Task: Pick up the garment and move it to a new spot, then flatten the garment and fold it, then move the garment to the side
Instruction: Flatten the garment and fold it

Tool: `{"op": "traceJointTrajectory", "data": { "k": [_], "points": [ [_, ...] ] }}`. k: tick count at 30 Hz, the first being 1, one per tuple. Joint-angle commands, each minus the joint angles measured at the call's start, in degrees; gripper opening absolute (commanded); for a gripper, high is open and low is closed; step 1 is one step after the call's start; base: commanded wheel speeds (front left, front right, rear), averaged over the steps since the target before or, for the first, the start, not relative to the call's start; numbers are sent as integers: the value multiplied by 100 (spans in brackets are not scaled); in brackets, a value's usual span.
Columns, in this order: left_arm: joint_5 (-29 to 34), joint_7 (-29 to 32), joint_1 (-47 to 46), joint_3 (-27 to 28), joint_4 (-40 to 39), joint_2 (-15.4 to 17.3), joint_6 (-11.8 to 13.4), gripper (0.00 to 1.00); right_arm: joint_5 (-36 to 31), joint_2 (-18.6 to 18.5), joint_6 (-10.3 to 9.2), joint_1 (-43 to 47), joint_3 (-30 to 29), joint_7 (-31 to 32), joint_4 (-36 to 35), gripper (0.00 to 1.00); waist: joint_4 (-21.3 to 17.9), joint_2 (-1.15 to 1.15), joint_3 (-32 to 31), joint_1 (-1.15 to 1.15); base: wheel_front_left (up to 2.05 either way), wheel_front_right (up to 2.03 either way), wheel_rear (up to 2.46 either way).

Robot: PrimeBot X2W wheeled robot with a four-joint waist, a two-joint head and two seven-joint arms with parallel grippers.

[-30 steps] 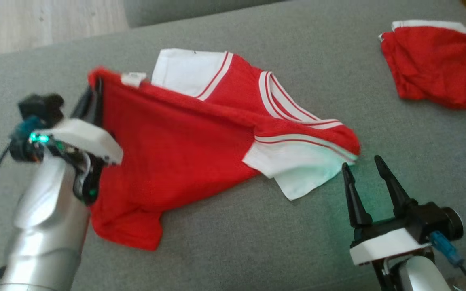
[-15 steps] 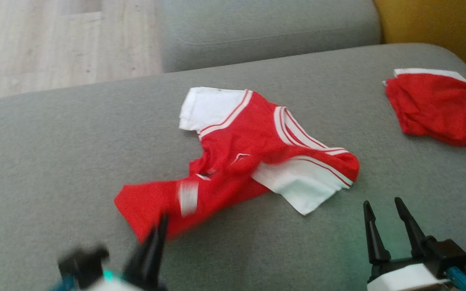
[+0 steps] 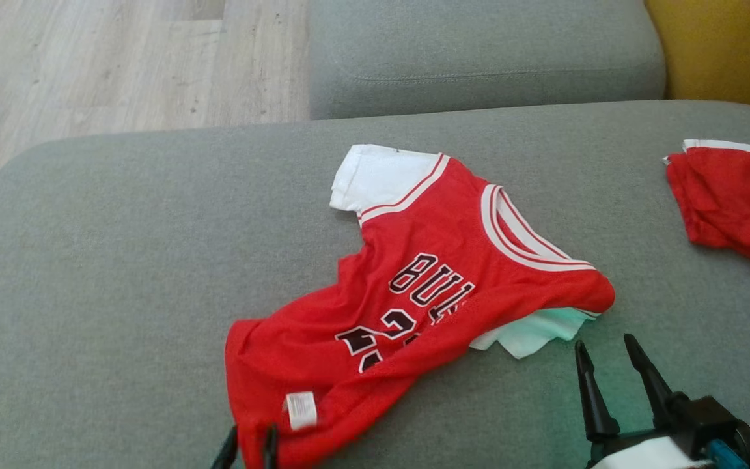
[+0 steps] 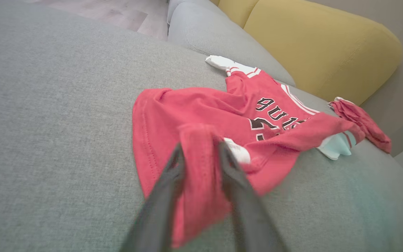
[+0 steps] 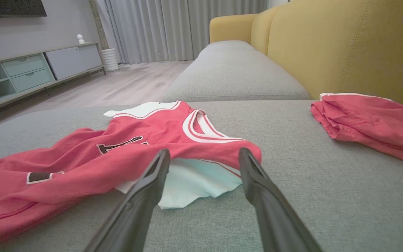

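The garment [image 3: 414, 293] is a red jersey with white sleeves and black lettering, lying rumpled and face up on the grey sofa seat [image 3: 121, 260]. My left gripper [image 3: 249, 449] is at the jersey's near hem, at the bottom edge of the head view. In the left wrist view the garment [image 4: 205, 108] has a fold of its hem lying between the parted fingers of the left gripper [image 4: 198, 154]. My right gripper [image 3: 606, 352] stands open just short of the white sleeve. In the right wrist view the right gripper [image 5: 204, 155] holds nothing and points at the garment [image 5: 82, 157].
A second red garment [image 3: 733, 195] lies bunched at the seat's far right. A yellow backrest [image 5: 345, 45] rises on the right. Another grey cushion [image 3: 479, 58] and wooden floor [image 3: 88, 58] lie beyond. A low cabinet [image 5: 30, 70] stands across the room.
The head camera has shifted. My left gripper drew the hem toward the near edge, turning the jersey over so its lettering shows, and its jaws have parted. The right gripper stayed open.
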Motion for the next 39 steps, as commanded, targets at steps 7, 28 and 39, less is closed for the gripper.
{"op": "traceJointTrajectory", "data": {
  "k": [7, 28, 39],
  "points": [
    [-44, 43, -105, 396, -6, 270, 132, 100, -41, -32, -4, -133, 93, -63, -153, 100, -83, 0, 44, 0, 0, 0, 0],
    [-336, 1336, -1865, 646, 1403, 109, 551, 100, 30, -32, -4, -338, 308, -63, -127, 100, -686, 0, 299, 0, 0, 0, 0],
    [-612, 1558, -2328, 483, 1759, -42, 39, 0, 34, -32, -4, -485, 334, -63, -144, 100, -878, 0, 502, 0, 0, 0, 0]
  ]
}}
